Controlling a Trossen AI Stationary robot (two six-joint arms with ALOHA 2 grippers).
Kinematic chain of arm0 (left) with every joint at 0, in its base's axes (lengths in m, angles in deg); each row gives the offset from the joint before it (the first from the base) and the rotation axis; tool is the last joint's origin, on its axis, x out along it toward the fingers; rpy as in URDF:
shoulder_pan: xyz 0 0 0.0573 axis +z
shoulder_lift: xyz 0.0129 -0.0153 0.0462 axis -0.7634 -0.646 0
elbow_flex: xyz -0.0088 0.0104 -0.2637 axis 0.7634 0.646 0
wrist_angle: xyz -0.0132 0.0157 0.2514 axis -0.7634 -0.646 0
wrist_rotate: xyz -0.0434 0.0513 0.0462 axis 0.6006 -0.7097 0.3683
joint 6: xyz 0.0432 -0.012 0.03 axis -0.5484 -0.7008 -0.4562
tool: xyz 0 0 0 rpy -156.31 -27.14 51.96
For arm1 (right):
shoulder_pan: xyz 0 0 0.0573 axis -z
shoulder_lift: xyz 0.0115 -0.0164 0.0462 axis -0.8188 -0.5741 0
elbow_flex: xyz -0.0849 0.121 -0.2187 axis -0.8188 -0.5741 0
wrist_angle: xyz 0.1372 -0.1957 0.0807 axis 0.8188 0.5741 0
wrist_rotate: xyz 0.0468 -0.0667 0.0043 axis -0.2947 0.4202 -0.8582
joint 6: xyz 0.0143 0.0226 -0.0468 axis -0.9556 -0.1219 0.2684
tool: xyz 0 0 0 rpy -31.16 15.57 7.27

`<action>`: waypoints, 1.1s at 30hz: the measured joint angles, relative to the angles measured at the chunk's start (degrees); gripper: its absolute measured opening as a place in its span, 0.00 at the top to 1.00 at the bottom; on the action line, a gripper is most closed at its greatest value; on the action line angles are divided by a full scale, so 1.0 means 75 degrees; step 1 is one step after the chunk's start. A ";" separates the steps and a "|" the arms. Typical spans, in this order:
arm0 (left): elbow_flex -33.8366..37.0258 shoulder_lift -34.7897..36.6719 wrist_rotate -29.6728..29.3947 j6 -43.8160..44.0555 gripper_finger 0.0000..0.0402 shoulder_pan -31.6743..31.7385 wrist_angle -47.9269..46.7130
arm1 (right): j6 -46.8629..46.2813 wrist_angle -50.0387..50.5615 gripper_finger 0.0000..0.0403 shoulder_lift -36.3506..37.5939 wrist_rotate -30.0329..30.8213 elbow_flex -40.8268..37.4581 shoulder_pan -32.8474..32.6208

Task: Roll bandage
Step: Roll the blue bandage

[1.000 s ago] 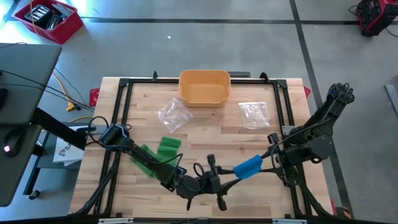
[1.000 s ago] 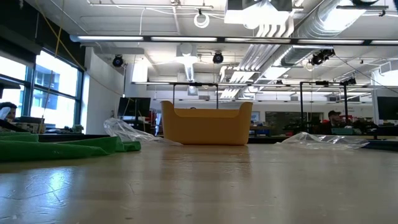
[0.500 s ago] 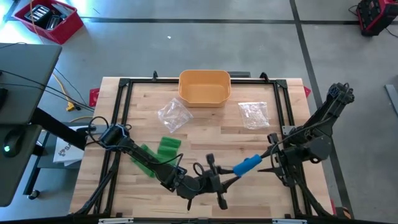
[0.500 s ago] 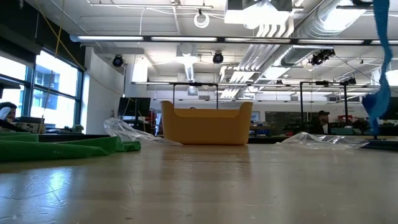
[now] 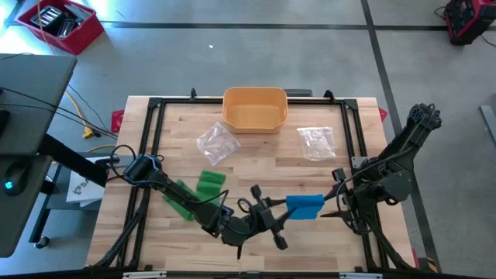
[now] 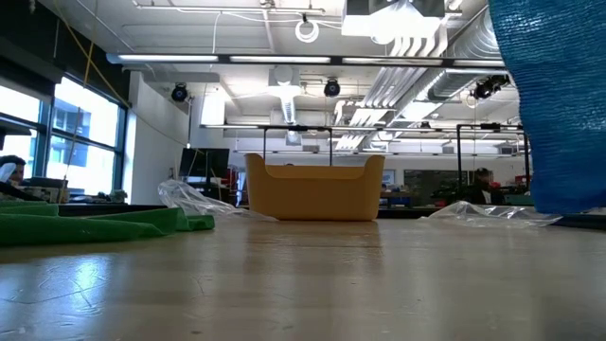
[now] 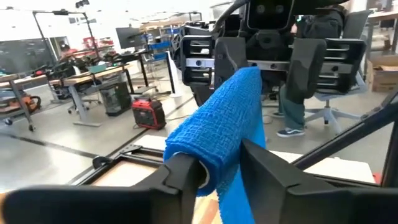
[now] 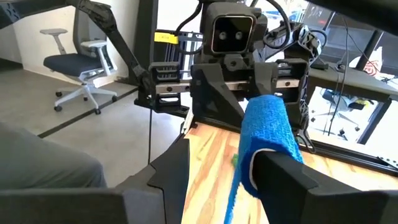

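Both grippers, left gripper and right gripper, are being kept partly open, each with a finger in opposite ends of the blue bandage, held above the near table edge. Compared with a second ago, it is being levelled and widened, suggesting rolling is progressing. Open wood is being left beyond; green bandages are lying to the left.

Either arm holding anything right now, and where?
Both hold the blue bandage: left tool has a finger in one end of the roll, right tool the other end.
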 joint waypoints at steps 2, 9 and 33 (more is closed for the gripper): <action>0.0000 0.0003 0.0047 -0.0007 0.82 0.0000 -0.0003 | 0.0000 0.0001 0.60 0.0006 0.0018 0.0000 0.0000; 0.0000 0.0003 0.0231 -0.0245 0.97 -0.0083 -0.0035 | 0.0001 0.0035 0.60 0.0012 0.0125 0.0000 0.0012; 0.0000 0.0009 0.0279 -0.0532 0.76 -0.0073 -0.0025 | -0.0083 0.0393 0.60 0.0015 0.0074 -0.0003 -0.0006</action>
